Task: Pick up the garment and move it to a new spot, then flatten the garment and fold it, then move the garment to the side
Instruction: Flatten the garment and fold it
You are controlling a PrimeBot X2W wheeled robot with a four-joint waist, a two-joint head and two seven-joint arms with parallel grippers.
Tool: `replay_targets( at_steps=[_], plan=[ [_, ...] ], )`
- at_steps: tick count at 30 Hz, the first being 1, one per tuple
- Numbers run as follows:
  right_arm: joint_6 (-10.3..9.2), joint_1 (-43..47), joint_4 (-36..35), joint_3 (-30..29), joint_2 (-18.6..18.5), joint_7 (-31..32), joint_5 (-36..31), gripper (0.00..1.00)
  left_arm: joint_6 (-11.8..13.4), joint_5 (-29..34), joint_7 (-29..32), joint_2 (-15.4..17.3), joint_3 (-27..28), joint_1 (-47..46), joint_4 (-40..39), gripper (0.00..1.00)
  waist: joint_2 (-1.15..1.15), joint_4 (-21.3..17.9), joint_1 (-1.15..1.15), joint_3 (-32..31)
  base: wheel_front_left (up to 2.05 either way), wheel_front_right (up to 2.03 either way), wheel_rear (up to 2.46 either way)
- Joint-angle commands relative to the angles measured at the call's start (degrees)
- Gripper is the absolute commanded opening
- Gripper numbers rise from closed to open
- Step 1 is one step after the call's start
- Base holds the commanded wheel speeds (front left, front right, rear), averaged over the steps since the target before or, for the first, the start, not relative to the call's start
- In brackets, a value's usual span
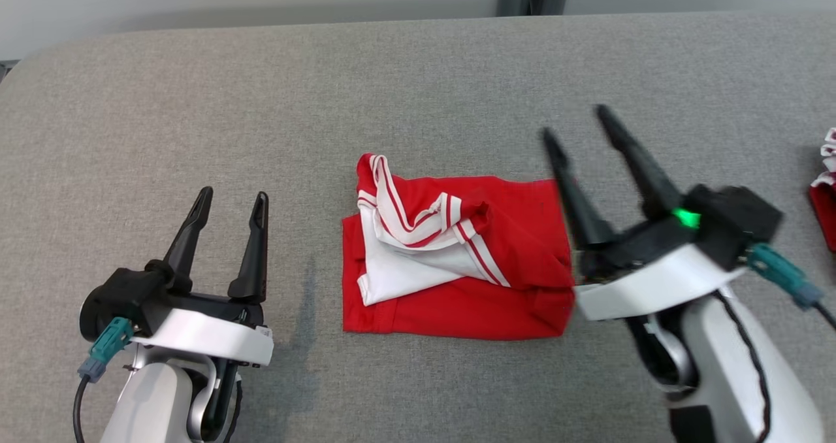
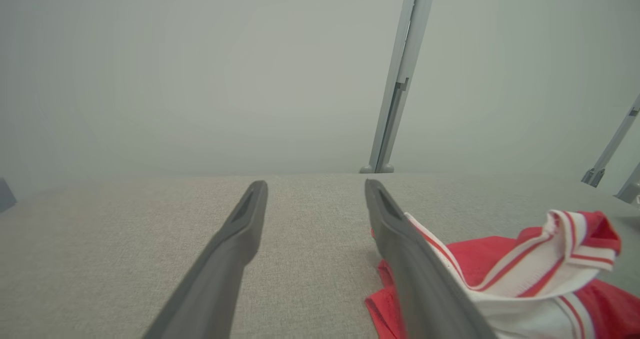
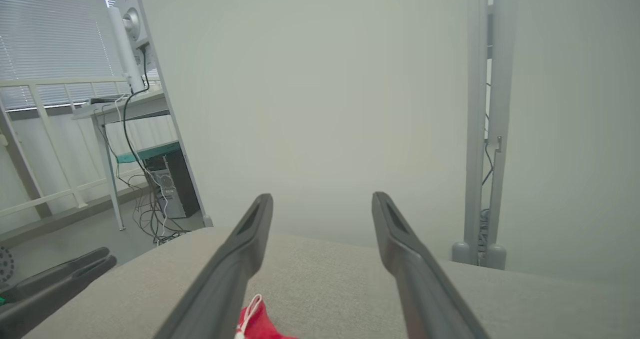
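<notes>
Red garment (image 1: pixel 457 253) (white-striped trim) on grey table (image 1: pixel 418 70) | left tool (image 1: pixel 233 195) spread | right tool (image 1: pixel 574 121) spread

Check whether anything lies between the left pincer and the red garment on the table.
Nothing visible does. Only bare grey table separates the open left pincer from the garment, which lies to its right.

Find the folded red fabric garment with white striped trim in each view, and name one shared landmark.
Head view: the garment lies mid-picture.
Left wrist view: lower right corner.
Right wrist view: bottom edge, left of centre, a red scrap, probably its corner.
Shared landmark: the grey fabric tabletop beneath it.
</notes>
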Motion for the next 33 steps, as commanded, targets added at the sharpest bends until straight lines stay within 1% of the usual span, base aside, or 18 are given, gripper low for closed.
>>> replay_targets(
  at_steps=[1, 2, 5, 9, 13, 22, 33],
  plan=[
    [-0.03, 2.4, -0.7, -3.0, -0.6, 0.7, -1.2, 1.0, 0.5, 0.0, -0.2, 0.5, 0.5, 0.5, -0.1, 1.0, 0.0, -0.4, 0.0, -0.4, 0.0, 0.0, 0.0],
    [-0.03, 2.4, -0.7, -3.0, -0.6, 0.7, -1.2, 1.0, 0.5, 0.0, -0.2, 0.5, 0.5, 0.5, -0.1, 1.0, 0.0, -0.4, 0.0, -0.4, 0.0, 0.0, 0.0],
    [-0.03, 5.4, -0.8, -8.1, -1.5, 0.8, -2.2, 1.0, 0.8, -0.2, -0.2, 1.0, 0.7, 1.3, -0.2, 1.0, 0.0, -0.9, 0.0, -0.9, 0.0, 0.0, 0.0],
    [-0.03, 9.2, 0.1, -13.0, -2.1, 0.4, -2.3, 1.0, 1.5, -0.1, 0.1, 1.7, 1.2, 2.6, -0.5, 1.0, 0.0, -1.6, 0.0, -2.1, 0.0, 0.0, 0.0],
    [-0.03, 12.5, 1.6, -15.3, -2.7, 0.3, -1.9, 1.0, 2.1, -0.3, 0.7, 2.1, 1.3, 4.2, -1.3, 1.0, 0.0, -1.9, 0.0, -3.5, 0.0, 0.0, 0.0],
    [-0.03, 14.9, 2.0, -16.6, -3.0, 0.8, -1.7, 1.0, 3.1, -0.4, 2.1, 2.7, 1.1, 5.9, -3.5, 1.0, 0.0, -1.8, 0.0, -4.7, 0.0, 0.0, 0.0],
    [-0.03, 14.4, 2.9, -16.4, -3.6, 1.7, -1.0, 1.0, 3.5, -0.5, 2.4, 3.0, 0.4, 5.8, -4.6, 1.0, 0.0, -1.0, 0.0, -4.5, 0.0, 0.0, 0.0]
  ],
)
